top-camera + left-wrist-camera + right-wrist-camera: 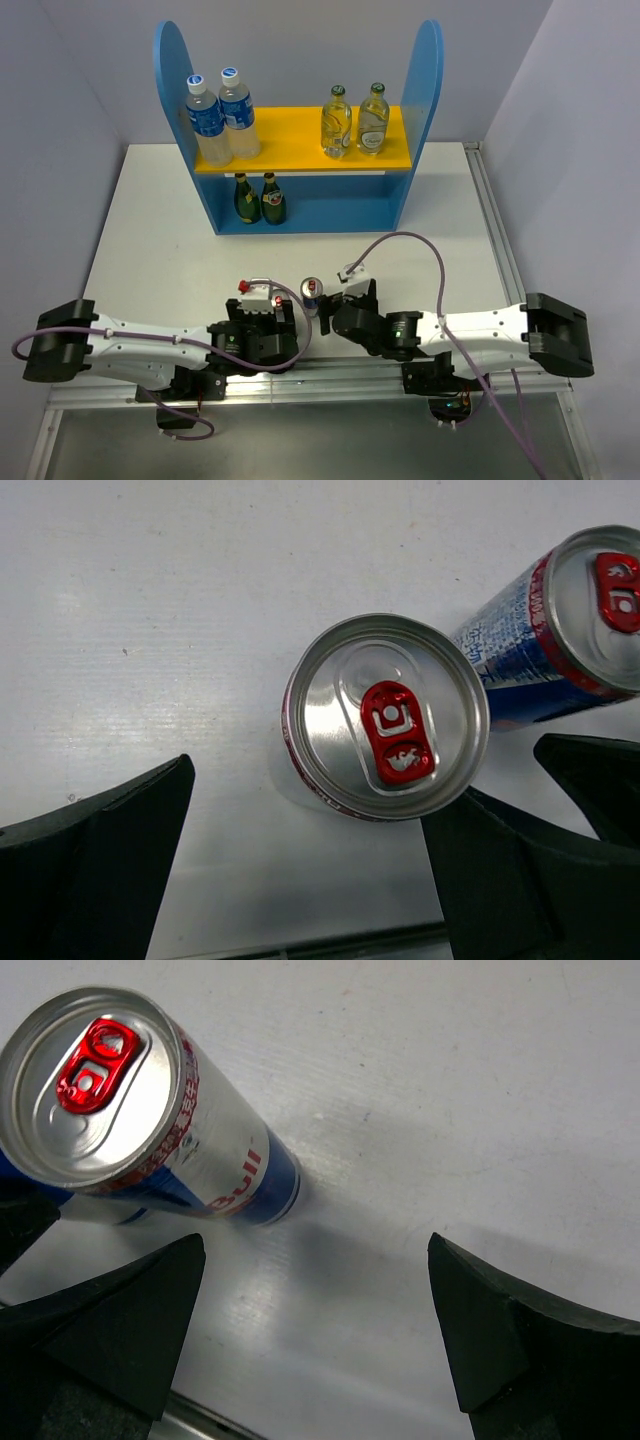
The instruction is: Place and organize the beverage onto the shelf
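Two silver-blue-red cans stand upright near the table's front. In the left wrist view one can (pixel 385 717) stands just beyond my right fingertip, and the second can (pixel 590 620) is behind it at the right. My left gripper (pixel 310 810) is open and empty. The right wrist view shows one can (pixel 130 1110) at the upper left, beyond my left finger. My right gripper (pixel 315 1260) is open and empty. From above, a can (pixel 311 291) shows between the left gripper (pixel 288 318) and the right gripper (pixel 332 306). The shelf (pixel 432 80) holds two yellow glass bottles (pixel 355 122) on its yellow board and two green bottles (pixel 259 198) below.
Two plastic water bottles (pixel 220 118) with blue labels stand at the left of the upper board. The right half of the lower level (pixel 340 205) holds nothing. A metal rail (pixel 330 385) runs along the table's front edge by the arm bases.
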Robot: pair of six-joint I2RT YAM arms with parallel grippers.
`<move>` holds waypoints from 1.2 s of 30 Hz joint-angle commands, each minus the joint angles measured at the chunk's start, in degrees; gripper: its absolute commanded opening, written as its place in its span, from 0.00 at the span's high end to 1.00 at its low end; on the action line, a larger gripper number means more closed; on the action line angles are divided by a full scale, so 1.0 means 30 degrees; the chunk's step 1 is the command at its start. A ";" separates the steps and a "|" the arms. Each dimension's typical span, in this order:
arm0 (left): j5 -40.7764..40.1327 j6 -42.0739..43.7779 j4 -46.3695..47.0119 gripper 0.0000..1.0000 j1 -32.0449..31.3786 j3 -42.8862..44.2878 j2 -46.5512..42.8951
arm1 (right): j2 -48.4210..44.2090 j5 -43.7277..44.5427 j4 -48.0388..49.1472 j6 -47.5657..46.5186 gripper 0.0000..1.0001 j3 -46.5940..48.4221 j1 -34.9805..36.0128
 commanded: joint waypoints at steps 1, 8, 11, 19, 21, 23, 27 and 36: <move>-0.1679 -0.1518 0.1403 0.01 -0.0105 -0.0303 0.0804 | 0.1334 0.1655 0.1972 0.0695 0.00 0.0878 0.0050; -0.2207 -0.0235 0.4210 0.01 0.0422 -0.0305 0.3380 | 0.3740 0.2446 0.5017 0.0024 0.01 0.1141 0.0050; -0.2091 0.0994 0.5472 0.01 0.0832 -0.0362 0.3940 | 0.4531 0.2710 0.6158 -0.0474 0.01 0.1200 0.0050; -0.2033 0.2172 0.7408 0.16 0.2180 -0.1123 0.3913 | 0.6463 0.2535 0.7862 -0.1238 0.01 0.1991 0.0021; -0.1973 0.2465 0.7790 0.21 0.2617 -0.1650 0.3562 | 0.6787 0.2418 0.8710 -0.1501 0.01 0.2108 0.0021; -0.1652 0.2933 0.8522 0.24 0.2911 -0.2146 0.3211 | 0.7402 0.2388 0.9471 -0.1909 0.01 0.2195 0.0021; -0.1387 0.3286 0.9168 0.29 0.3556 -0.2676 0.2946 | 0.8631 0.2651 1.0381 -0.2526 0.01 0.2664 -0.0037; -0.1504 0.3198 0.9315 0.38 0.3909 -0.2648 0.3502 | 1.0273 0.3733 1.3017 -0.3229 0.10 0.2607 -0.0915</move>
